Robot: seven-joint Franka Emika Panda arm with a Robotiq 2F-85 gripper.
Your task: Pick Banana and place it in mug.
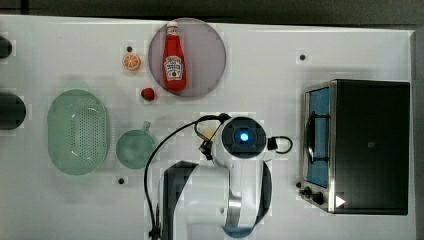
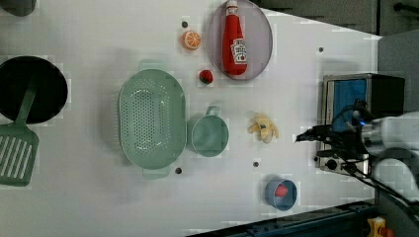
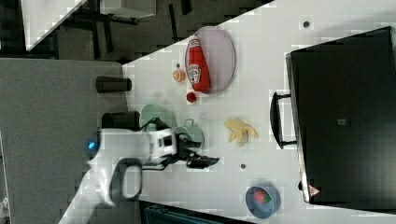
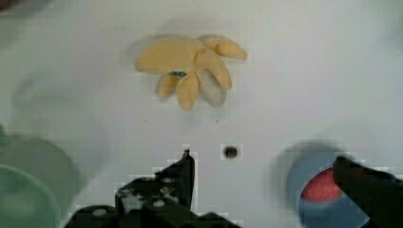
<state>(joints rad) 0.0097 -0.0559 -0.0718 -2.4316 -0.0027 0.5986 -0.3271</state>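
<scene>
Lying on the table [image 2: 99, 197], pale yellow half-peeled banana [image 2: 263, 128], peel splayed.

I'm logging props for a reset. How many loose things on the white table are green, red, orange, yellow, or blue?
Green: 3, colander, mug, spatula
Red: 3, ketchup bottle, small red fruit, red object in the bowl
Orange: 1, orange slice
Yellow: 1, banana
Blue: 1, bowl
Total: 9

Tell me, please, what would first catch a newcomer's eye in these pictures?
Likely the red ketchup bottle lying on a grey plate at the left view's top. Next, the peeled banana splayed on the white table, between the green mug and the toaster oven.
</scene>
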